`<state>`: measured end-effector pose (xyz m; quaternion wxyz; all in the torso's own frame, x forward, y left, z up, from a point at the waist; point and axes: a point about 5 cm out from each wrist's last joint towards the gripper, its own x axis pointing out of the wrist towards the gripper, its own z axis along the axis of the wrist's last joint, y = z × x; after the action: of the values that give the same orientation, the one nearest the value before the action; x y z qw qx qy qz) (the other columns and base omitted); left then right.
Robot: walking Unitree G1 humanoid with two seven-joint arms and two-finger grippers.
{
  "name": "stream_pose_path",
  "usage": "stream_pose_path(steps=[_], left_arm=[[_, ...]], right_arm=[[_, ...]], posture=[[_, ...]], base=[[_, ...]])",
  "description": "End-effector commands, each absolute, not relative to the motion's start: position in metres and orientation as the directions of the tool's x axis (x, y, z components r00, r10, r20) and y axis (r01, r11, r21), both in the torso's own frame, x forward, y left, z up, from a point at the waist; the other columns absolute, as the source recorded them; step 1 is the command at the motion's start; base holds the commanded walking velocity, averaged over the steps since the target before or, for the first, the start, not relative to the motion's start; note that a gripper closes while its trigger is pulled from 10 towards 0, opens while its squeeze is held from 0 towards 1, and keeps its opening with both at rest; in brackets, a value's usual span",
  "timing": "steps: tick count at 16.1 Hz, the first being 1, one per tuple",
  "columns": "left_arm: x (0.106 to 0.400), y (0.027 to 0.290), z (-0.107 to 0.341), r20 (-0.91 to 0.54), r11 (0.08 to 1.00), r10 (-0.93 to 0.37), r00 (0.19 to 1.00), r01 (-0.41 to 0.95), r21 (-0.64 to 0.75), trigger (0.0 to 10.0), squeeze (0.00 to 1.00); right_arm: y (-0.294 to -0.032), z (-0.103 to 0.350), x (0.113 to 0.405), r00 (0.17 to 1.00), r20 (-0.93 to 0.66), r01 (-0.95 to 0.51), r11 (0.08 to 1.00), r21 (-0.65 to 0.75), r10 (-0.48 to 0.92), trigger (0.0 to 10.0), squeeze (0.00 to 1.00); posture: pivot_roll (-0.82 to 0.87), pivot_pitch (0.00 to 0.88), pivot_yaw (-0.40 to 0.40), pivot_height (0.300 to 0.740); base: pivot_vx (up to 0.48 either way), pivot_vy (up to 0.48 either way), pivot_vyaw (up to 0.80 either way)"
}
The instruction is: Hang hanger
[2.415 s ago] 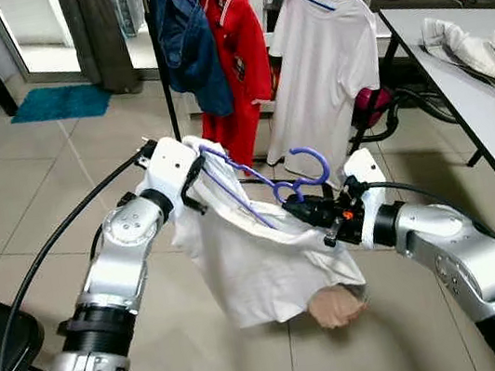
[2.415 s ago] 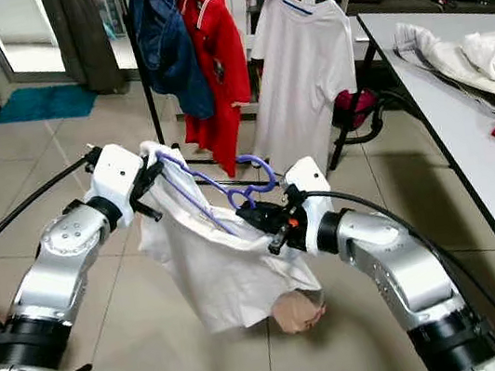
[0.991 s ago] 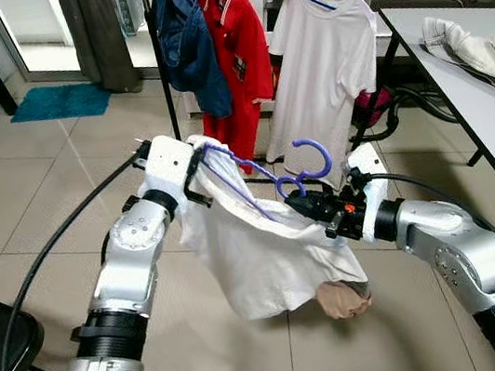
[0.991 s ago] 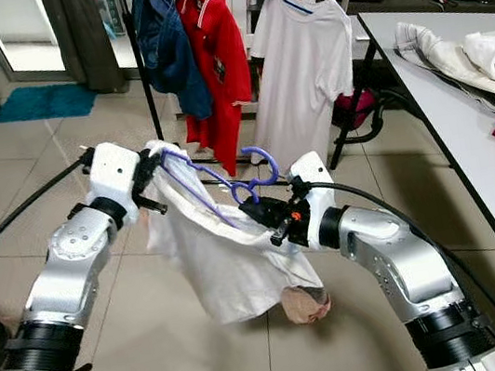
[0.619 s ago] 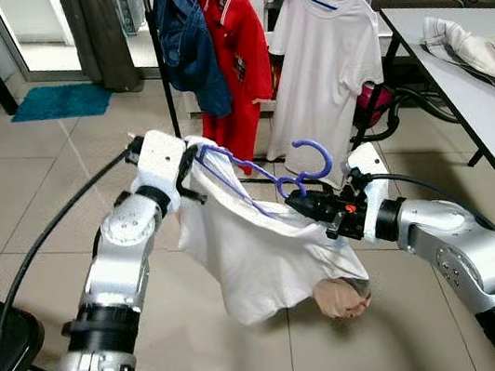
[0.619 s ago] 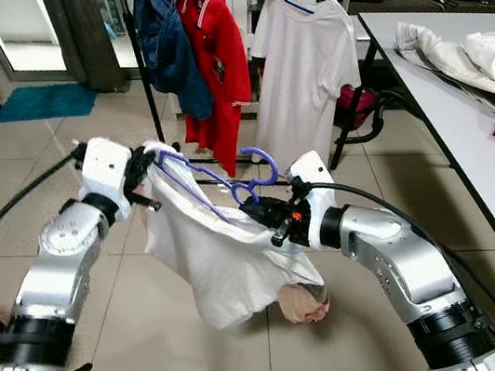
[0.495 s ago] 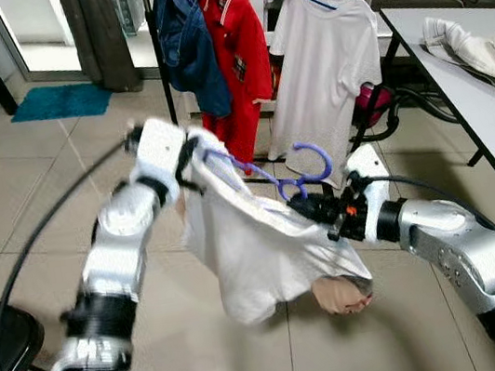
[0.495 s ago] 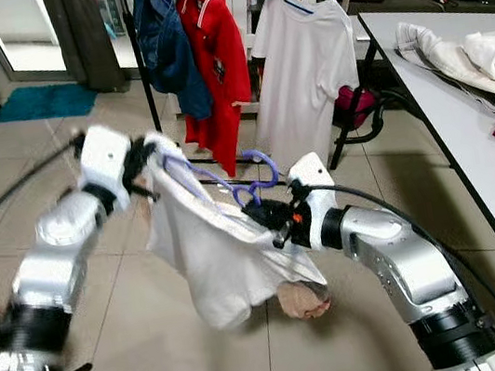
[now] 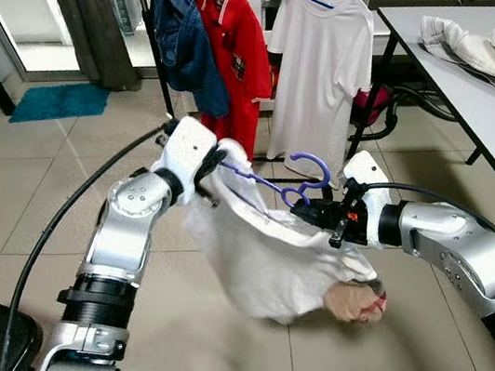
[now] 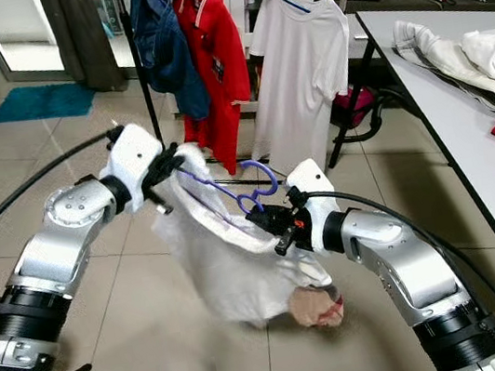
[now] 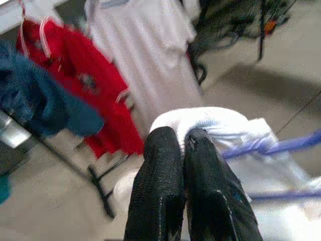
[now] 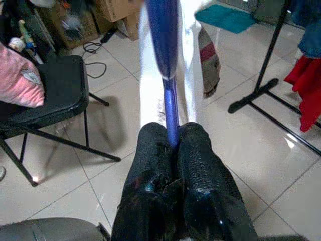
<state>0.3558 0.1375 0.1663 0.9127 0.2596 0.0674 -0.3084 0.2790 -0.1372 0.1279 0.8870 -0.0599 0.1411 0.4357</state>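
My left gripper [image 9: 211, 165], clamped on the white shirt [image 9: 268, 257], swings toward frame centre; right gripper [image 9: 320, 216] pinches the purple hanger [image 9: 299, 182] (rack [image 9: 158, 58] unreached, I reckon); shirt bunches btwn them.

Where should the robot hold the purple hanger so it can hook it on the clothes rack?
Probably low on the neck, under the hook, coming from the robot's own side. The right gripper pinches the purple hanger just there, leaving its curved hook free and upright. The left gripper pinches the white shirt at the hanger's far end.
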Motion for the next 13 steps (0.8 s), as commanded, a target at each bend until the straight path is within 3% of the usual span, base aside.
stream_pose_path(steps=[1, 3, 5, 8, 13], left_arm=[[0.360, 0.144, 0.167, -0.285, 0.686, -0.480, 0.829, 0.558, 0.466, 0.0, 0.00], [0.365, 0.155, 0.175, -0.245, 0.743, -0.403, 0.882, 0.471, 0.475, 0.0, 0.00], [0.367, 0.157, 0.180, -0.234, 0.744, -0.401, 0.886, 0.463, 0.481, 0.0, 0.00], [0.366, 0.148, 0.186, -0.255, 0.702, -0.501, 0.827, 0.561, 0.438, 0.0, 0.00], [0.365, 0.143, 0.179, -0.320, 0.641, -0.551, 0.771, 0.636, 0.430, 0.0, 0.00]], right_arm=[[-0.138, 0.137, 0.277, 0.570, -0.278, -0.805, 0.593, 0.000, 0.773, 10.0, 0.00], [-0.136, 0.136, 0.272, 0.520, -0.293, -0.838, 0.545, 0.004, 0.802, 10.0, 0.00], [-0.133, 0.132, 0.268, 0.483, -0.320, -0.860, 0.511, 0.005, 0.815, 10.0, 0.00], [-0.133, 0.124, 0.268, 0.481, -0.367, -0.860, 0.509, -0.022, 0.796, 10.0, 0.00], [-0.132, 0.129, 0.268, 0.483, -0.353, -0.865, 0.499, -0.049, 0.802, 10.0, 0.00]], posture=[[0.04, 0.000, -0.048, 0.740], [0.05, 0.000, -0.055, 0.740], [0.05, 0.000, -0.058, 0.740], [0.05, 0.000, -0.056, 0.740], [0.04, 0.000, -0.049, 0.740]], base=[[0.000, 0.000, 0.00], [0.000, 0.000, 0.00], [0.000, 0.000, 0.00], [0.000, 0.000, 0.00], [0.000, 0.000, 0.00]])
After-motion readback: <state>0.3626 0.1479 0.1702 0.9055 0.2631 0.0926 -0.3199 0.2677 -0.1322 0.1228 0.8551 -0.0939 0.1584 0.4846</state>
